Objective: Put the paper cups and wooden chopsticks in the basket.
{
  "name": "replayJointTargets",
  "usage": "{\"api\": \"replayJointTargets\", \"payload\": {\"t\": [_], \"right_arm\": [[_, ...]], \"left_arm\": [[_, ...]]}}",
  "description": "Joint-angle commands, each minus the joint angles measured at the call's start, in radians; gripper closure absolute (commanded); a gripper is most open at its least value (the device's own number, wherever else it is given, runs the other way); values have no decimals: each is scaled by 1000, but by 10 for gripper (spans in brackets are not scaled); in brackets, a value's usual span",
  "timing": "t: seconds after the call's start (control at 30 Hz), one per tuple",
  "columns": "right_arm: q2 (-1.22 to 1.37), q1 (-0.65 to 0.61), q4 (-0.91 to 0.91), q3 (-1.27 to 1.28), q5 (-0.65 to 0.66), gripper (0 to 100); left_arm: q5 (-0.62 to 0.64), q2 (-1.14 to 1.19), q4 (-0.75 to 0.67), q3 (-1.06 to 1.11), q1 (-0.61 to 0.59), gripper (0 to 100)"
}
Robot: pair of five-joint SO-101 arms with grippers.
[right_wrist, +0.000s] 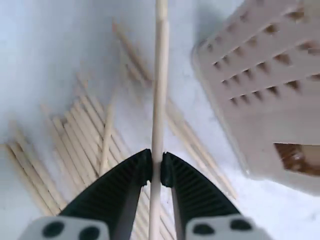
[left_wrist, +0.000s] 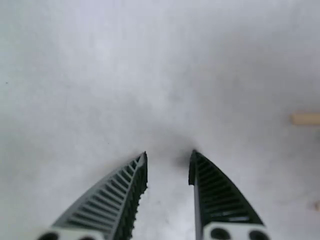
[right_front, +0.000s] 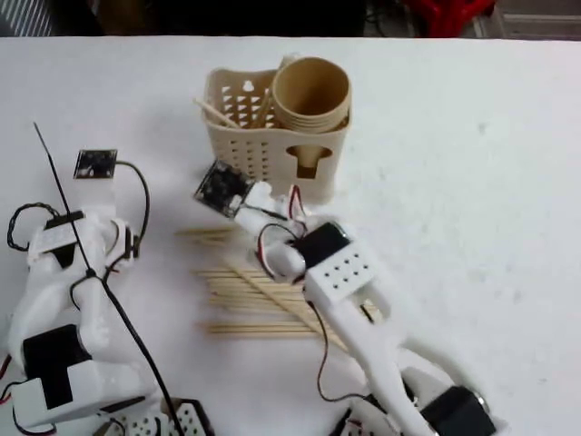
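One chopstick [right_wrist: 160, 75] in right tool [right_wrist: 156, 164]

Left hand [left_wrist: 168, 155] parted, right hand [right_wrist: 156, 164] clamped

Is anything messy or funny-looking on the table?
Yes. A heap of wooden chopsticks lies scattered on the table in front of the basket, pointing different ways instead of being inside it. The right tool pinches one chopstick. The paper cups sit stacked neatly in the basket.
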Motion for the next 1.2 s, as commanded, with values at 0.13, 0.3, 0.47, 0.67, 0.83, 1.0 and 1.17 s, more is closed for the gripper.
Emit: {"api": "replayJointTargets", "payload": {"t": [0.13, 0.3, 0.47, 0.67, 0.83, 1.0, 1.17], "right_arm": [[-73, 13, -44, -361, -152, 982], [54, 13, -62, -669, -236, 982], [240, 13, -179, -927, -305, 982], [446, 24, -372, -1105, -302, 981], [541, 54, -450, -1183, -302, 981], [570, 65, -452, -1186, -304, 981], [565, 64, -446, -1183, -311, 981]], "left_arm": [[-5, -2, -17, -3, -4, 849], [-6, -2, -17, -3, -4, 849], [-8, -2, -15, -3, -4, 849], [-9, -2, -15, -3, -4, 849], [-11, -2, -15, -3, -4, 849], [-11, -2, -15, -3, -4, 849], [-11, -2, -15, -3, -4, 849]]}}
